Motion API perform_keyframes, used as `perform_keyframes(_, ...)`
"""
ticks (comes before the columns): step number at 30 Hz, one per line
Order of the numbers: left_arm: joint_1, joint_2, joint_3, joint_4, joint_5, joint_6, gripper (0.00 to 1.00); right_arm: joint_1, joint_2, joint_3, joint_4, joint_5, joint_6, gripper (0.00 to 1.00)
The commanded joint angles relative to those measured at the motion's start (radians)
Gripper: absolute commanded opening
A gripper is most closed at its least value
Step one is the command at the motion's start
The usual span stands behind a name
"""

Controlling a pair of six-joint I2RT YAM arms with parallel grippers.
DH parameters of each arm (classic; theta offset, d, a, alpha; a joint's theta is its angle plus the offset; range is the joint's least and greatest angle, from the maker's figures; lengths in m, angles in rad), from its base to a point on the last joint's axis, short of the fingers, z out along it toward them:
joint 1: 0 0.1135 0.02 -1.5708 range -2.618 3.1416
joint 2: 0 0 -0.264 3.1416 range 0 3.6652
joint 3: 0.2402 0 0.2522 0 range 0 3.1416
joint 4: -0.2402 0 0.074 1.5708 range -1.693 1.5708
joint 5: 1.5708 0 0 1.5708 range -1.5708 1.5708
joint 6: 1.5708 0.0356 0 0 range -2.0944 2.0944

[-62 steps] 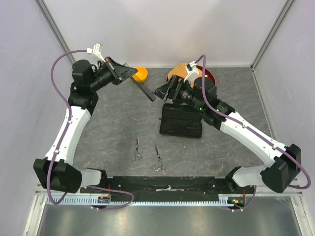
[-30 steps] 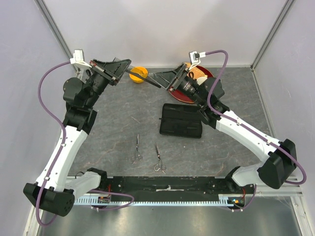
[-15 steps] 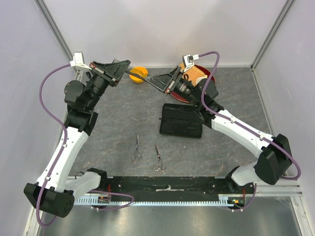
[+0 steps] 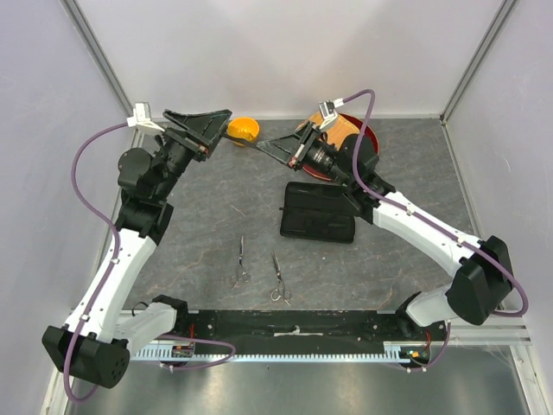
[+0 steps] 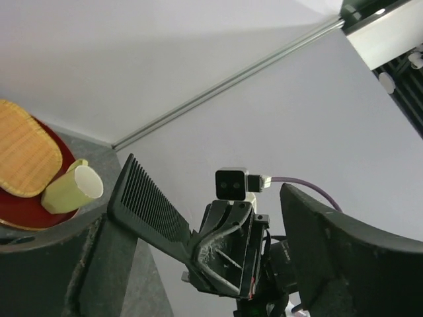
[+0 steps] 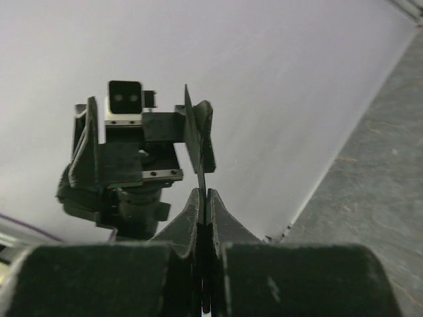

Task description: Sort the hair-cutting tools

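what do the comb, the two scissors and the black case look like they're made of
Comb: matte black, moulded teeth, likely plastic. Left scissors and right scissors: thin, silvery, apparently metal. Case: dull black, seam-like lines, probably fabric, though too small to be sure.

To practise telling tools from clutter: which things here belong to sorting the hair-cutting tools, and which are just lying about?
Belong to the job: scissors, second scissors, black comb, black zip case.
Just lying about: orange bowl, red plate, woven mat, pale cup.
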Motion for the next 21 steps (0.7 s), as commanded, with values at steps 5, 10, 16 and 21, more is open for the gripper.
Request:
perform_keyframes(5, 0.002, 0.041, 0.055, -0.357, 0.060, 0.281, 0.91, -0.164, -0.069, 0.062, -0.509, -0.014, -0.269, 0.00)
perform_keyframes(10, 0.011, 0.135, 0.006, -0.466, 0.165, 0.370, 0.88, -0.337, 0.006, 0.103, -0.818, -0.223, -0.594, 0.00)
perform_keyframes(16, 0.010, 0.378, 0.027, -0.483, 0.379, 0.467, 0.79, -0.497, 0.077, 0.068, -1.036, -0.294, -0.754, 0.00)
perform_keyframes(21, -0.002, 0.562, 0.063, -0.497, 0.431, 0.513, 0.75, -0.612, 0.088, -0.011, -1.035, -0.287, -0.791, 0.00)
